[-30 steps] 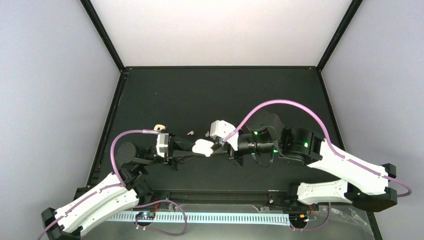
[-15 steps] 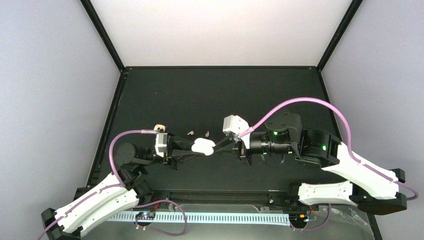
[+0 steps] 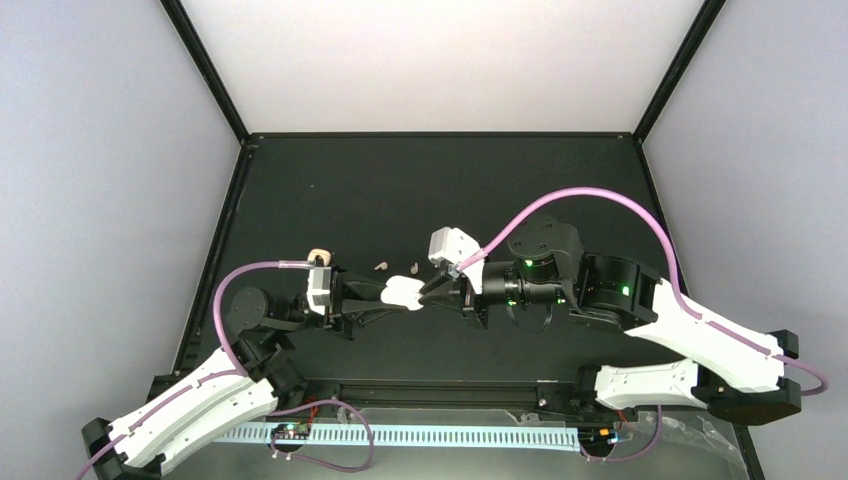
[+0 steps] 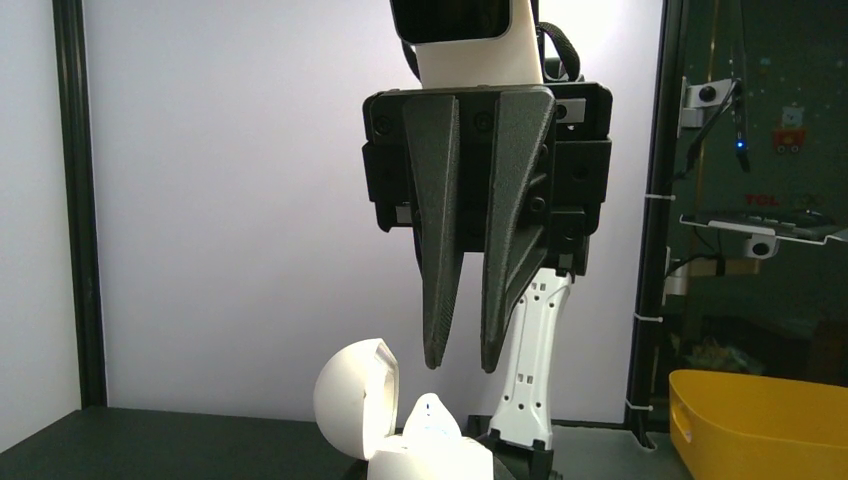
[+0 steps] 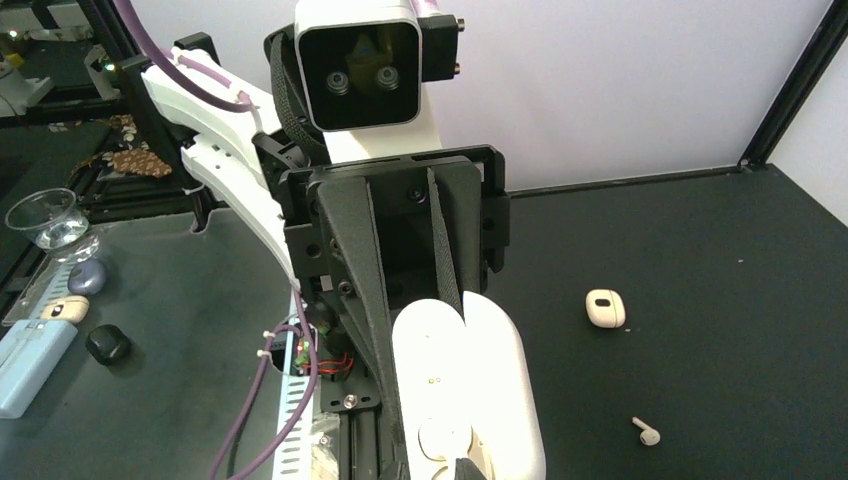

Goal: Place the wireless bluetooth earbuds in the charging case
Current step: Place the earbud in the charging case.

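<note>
Firmly, the black fingers of the left gripper (image 3: pixel 382 294) clamp the open white rounded plastic charging case (image 4: pixel 420 462), one white earbud (image 4: pixel 430 412) seated inside. Just above, the right gripper (image 4: pixel 462 362) hangs, its fingers slightly apart and empty. A beige earbud (image 3: pixel 381 266) and another white earbud (image 3: pixel 412 267) lie nearby on the black table (image 3: pixel 500 190).

The left tool (image 3: pixel 380 296) grips the open white charging case (image 3: pixel 403 292). The right tool (image 3: pixel 432 292) meets the case's right side. A beige earbud (image 3: pixel 381 266) and a white earbud (image 3: pixel 412 267) lie on the table (image 3: pixel 520 180) just beyond the case.
</note>
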You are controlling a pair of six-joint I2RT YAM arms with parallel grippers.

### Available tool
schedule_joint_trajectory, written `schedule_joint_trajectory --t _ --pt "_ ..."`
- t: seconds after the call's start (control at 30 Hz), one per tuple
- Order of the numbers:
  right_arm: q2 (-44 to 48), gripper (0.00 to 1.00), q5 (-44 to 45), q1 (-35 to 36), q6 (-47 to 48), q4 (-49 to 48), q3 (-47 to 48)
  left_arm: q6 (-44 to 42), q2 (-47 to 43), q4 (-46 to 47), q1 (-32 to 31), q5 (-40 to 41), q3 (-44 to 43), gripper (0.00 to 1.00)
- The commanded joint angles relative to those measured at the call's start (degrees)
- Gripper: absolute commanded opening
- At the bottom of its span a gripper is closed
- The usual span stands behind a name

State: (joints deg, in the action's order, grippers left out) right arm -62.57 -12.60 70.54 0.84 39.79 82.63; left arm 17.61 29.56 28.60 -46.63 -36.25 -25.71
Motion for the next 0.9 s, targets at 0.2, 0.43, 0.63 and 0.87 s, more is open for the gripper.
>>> schedule_joint_trajectory --t 0.2,0.43,0.63,0.87 --pt "-1.7 0.08 1.3 0.4 -0.3 0.5 0.6 -0.4 -1.7 2.1 -0.1 0.5 -1.0 0.02" --pt "-2.5 0.06 2.0 0.3 -0.7 0.1 0.8 -0.6 -1.7 2.0 -0.1 0.6 -1.1 0.02" --pt "-3.2 0.07 1.9 0.4 -1.2 0.2 1.1 -0.9 -1.7 1.4 -0.1 1.4 -1.0 0.02" --pt "-3.4 0.06 2.1 0.4 -1.0 0.8 1.3 -1.1 -1.5 1.5 -0.1 1.7 -1.1 0.02"
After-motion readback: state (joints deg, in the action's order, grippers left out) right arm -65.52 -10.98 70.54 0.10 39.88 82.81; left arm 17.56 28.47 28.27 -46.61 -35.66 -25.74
